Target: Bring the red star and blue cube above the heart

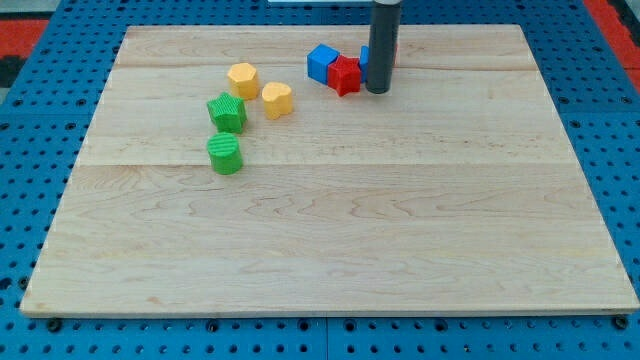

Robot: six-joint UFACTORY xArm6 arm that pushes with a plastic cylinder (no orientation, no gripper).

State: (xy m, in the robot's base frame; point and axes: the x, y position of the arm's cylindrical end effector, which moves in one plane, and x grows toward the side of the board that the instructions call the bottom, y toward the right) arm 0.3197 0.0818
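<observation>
A blue cube point(321, 62) sits near the view's top centre, touching a red star point(344, 75) on its right. My tip point(377, 91) rests on the board just right of the red star, close to it or touching it. A yellow heart-like block point(277, 99) lies left of and below the pair. A sliver of another blue block point(364, 57) shows behind the rod, mostly hidden.
A yellow hexagonal block point(243, 79) lies up and left of the heart. A green ridged block point(227, 111) and a green cylinder point(225, 153) lie below it. The wooden board point(330, 250) rests on a blue pegboard surface.
</observation>
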